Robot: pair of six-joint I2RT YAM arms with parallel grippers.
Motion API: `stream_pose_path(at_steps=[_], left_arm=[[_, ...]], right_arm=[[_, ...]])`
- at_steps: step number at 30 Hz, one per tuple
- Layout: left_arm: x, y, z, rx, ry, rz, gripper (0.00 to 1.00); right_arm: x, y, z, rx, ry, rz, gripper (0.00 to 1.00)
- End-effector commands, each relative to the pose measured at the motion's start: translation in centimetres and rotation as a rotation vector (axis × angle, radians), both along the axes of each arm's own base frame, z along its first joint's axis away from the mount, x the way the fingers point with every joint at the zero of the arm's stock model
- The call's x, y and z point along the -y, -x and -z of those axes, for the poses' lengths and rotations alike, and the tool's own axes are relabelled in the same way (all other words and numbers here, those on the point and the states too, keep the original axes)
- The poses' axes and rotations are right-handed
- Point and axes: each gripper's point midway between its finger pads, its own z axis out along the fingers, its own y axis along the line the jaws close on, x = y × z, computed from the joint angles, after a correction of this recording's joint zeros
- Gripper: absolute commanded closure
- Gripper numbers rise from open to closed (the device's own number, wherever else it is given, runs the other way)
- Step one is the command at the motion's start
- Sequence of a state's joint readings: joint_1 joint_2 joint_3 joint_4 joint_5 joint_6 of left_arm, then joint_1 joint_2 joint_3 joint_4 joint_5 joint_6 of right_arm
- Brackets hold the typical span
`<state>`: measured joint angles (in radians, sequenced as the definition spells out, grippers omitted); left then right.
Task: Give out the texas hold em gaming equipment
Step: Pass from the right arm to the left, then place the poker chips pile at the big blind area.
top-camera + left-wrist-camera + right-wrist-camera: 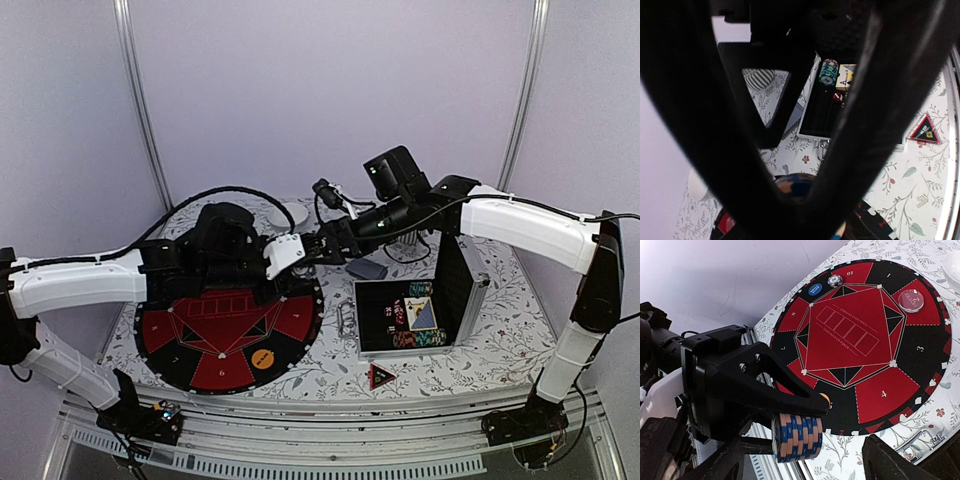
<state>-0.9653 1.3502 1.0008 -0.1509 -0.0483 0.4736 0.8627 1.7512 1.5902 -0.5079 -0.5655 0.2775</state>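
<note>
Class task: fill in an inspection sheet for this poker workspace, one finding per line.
Surface: flowered cloth, round red-black mat on it.
Job's things: chip stack in left gripper; open case with more chips and cards; red triangle on the cloth; orange disc on mat.
Clutter: white bowl behind the mat.
Grippers: left gripper shut on chip stack; right gripper open.
Cables: black cable loops over left arm.
Surroundings: plain pale walls.

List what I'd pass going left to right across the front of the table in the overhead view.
Orange disc on the round mat → red triangle marker → raised lid of the open case. The chips and card inside the case are left out, since they overlap in that direction.
</note>
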Motion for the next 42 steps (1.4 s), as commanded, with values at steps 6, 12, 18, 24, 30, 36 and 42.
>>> stream_pose_path(at_steps=[6,12,18,24,30,36,42], left_arm=[[-4.5,-0.9,3.6,-0.259,0.050,-0.244,1.00],[-7.0,-1.4,7.5,-0.389,0.064,-0.424,1.00],[-8.3,-1.5,11.9,-0.480,0.022,-0.538,1.00],[-7.4,-1.1,15.3,-0.541,0.014,-0.521,1.00],[-5.7,-1.1,17.5,-0.552,-0.047,-0.462,1.00],[-5.3,0.0,19.5,-0.581,-0.087,-0.455,1.00],[-5.5,1.3,20.4,-0.576,-0.090,-0.466,1.00]], right_arm=[[4.4,-4.7,0.6,0.036,0.056,0.220,0.01],[7.0,-6.1,1.2,0.077,0.117,0.325,0.01],[7.8,-6.1,2.6,0.086,0.168,0.329,0.01],[8.3,-6.0,3.6,0.098,0.199,0.331,0.01],[9.0,-5.9,4.4,0.102,0.226,0.342,0.01],[9.6,-5.6,4.9,0.101,0.242,0.352,0.01],[9.4,-5.7,5.2,0.098,0.246,0.347,0.01]])
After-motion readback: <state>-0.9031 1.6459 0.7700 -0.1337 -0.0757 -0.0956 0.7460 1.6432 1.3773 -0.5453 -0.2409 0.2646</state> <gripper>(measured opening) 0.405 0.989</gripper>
